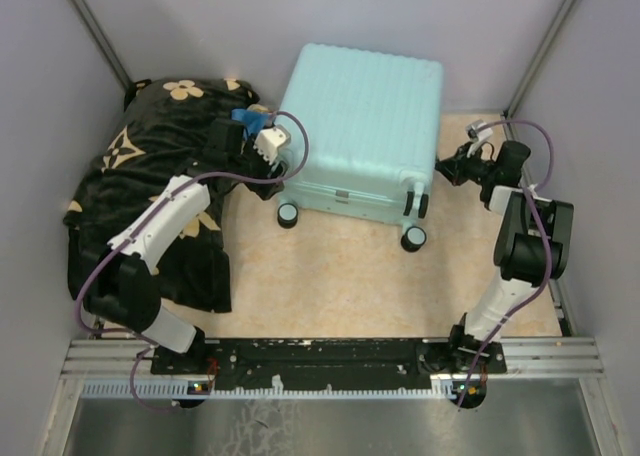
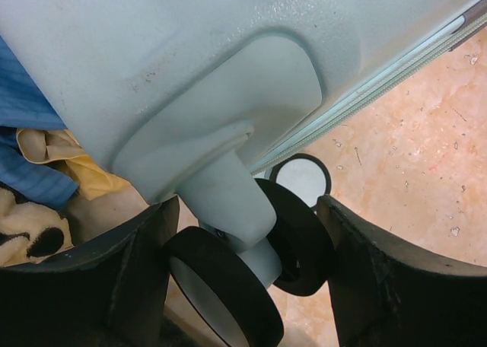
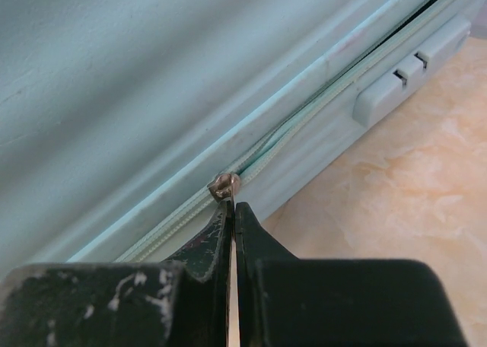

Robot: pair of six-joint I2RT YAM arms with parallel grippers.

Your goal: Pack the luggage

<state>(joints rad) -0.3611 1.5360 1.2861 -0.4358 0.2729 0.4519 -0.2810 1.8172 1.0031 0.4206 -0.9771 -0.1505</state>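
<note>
The pale mint-blue luggage [image 1: 365,126] lies flat and closed at the back centre, ribbed shell up, wheels toward me. My left gripper [image 1: 262,144] is at its left side. In the left wrist view it is open [image 2: 247,278], and its fingers [image 2: 114,286] straddle a black-and-white double wheel [image 2: 228,286] under the shell's corner [image 2: 190,73]. My right gripper [image 1: 447,166] is at the luggage's right side. In the right wrist view it is shut [image 3: 233,210] on the metal zip pull [image 3: 225,186] on the mint zip track; the zip is parted just beyond the pull.
A black blanket with tan flowers [image 1: 140,176] lies crumpled at the left under my left arm. Blue cloth [image 1: 245,118] shows beside the luggage, with yellow fabric [image 2: 65,153] in the left wrist view. A combination lock [image 3: 411,69] sits along the zip. Walls enclose three sides.
</note>
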